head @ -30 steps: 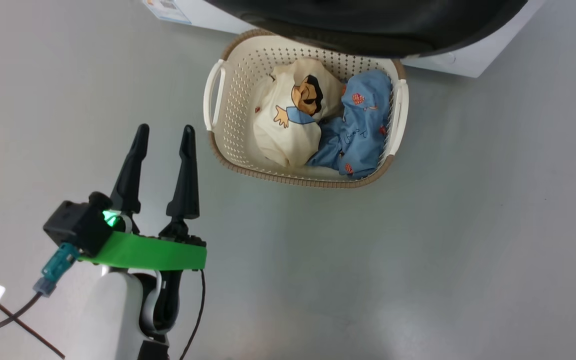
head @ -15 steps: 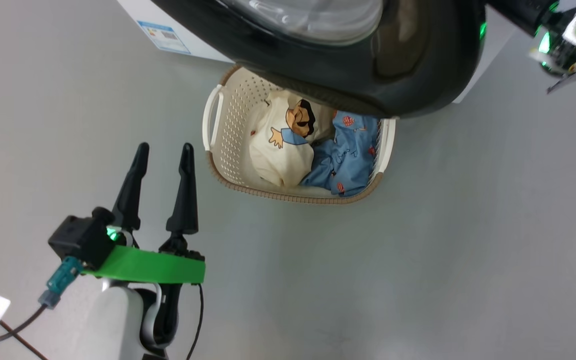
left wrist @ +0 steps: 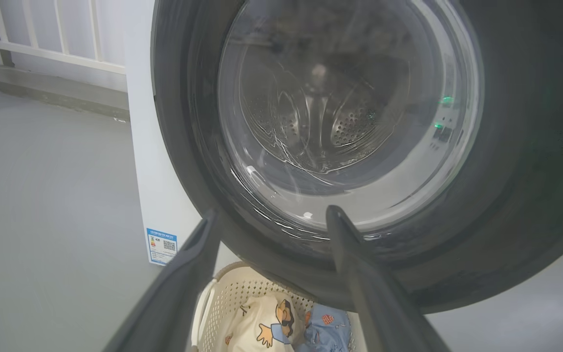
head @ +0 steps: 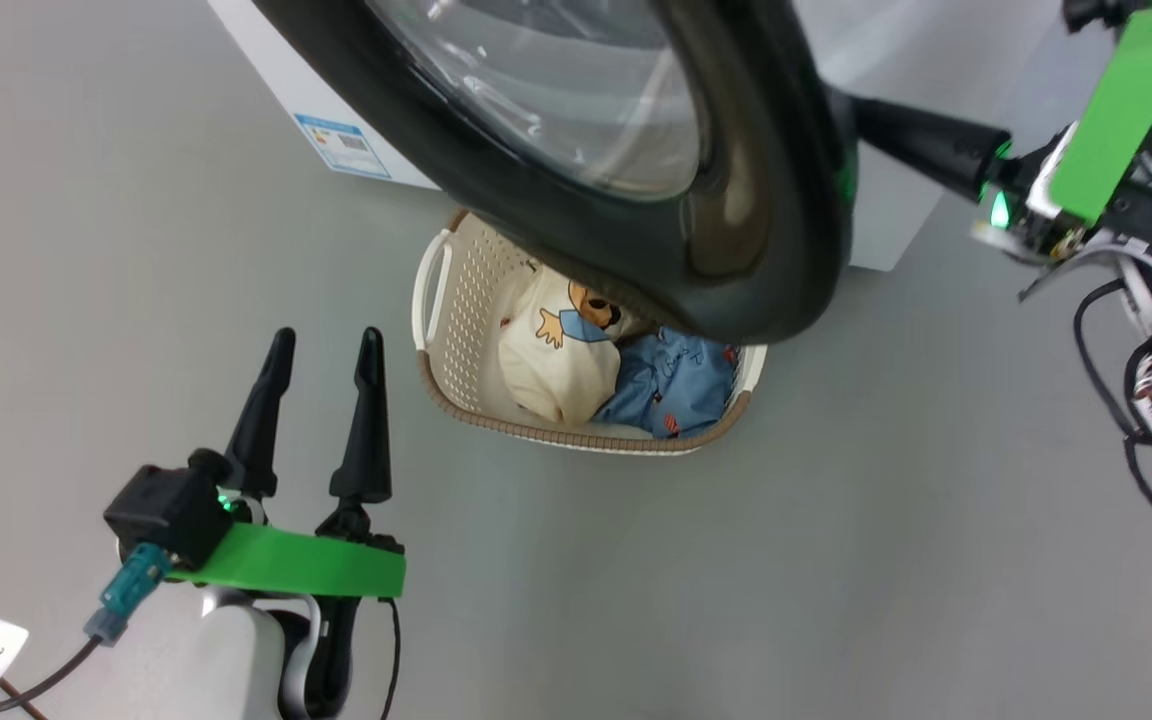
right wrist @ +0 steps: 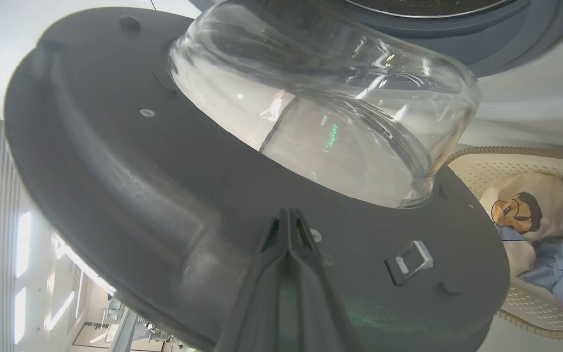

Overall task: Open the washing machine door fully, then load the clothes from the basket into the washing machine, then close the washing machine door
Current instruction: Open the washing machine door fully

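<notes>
basket half behind door

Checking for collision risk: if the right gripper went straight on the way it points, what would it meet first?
The dark inner face of the washing machine door, beside its glass bulge. The shut right gripper points at it from close by; contact is unclear.

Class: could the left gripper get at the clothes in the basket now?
Probably, from the near side: bare floor lies between the open left gripper and the basket, though the washing machine door overhangs its far part.
</notes>
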`<state>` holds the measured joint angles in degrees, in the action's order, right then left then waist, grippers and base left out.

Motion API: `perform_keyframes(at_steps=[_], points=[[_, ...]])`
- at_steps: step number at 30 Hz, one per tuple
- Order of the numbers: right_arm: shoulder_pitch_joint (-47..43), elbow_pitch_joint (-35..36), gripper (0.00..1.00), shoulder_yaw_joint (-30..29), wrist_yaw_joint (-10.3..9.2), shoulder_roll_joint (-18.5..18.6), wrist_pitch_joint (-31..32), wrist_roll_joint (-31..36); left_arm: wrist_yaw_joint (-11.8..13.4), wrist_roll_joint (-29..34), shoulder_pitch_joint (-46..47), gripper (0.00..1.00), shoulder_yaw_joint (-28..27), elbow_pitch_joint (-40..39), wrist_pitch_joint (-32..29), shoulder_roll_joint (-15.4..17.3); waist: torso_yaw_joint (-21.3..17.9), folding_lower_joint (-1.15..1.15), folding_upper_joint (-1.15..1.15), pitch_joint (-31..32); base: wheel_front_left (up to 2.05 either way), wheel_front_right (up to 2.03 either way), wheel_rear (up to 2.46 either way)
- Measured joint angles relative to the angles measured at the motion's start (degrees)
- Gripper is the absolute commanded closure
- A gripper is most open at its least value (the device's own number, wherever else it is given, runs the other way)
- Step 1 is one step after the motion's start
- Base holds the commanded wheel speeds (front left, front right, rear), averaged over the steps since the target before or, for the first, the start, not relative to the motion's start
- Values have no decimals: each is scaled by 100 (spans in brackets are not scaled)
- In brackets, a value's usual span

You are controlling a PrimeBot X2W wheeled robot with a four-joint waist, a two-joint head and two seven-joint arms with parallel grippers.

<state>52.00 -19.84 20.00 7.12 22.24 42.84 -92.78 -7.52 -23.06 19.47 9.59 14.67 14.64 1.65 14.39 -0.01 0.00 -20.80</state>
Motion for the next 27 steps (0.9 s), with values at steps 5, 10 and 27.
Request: perform_keyframes(at_steps=[5, 10, 27], points=[[-263, 168, 100, 57, 0, -112, 171, 0, 0, 115, -13, 0, 2, 3, 0, 1, -17, 0, 0, 185, 0, 0, 0], [-481, 338, 100, 120, 0, -265, 308, 0, 0, 178, -216, 0, -25, 15, 0, 5, -28, 1, 0, 342, 0, 0, 0], [-864, 667, 100, 285, 1, -684, 705, 9, 0, 208, -433, 0, -70, 33, 0, 15, 170, 1, 0, 544, 0, 0, 0]])
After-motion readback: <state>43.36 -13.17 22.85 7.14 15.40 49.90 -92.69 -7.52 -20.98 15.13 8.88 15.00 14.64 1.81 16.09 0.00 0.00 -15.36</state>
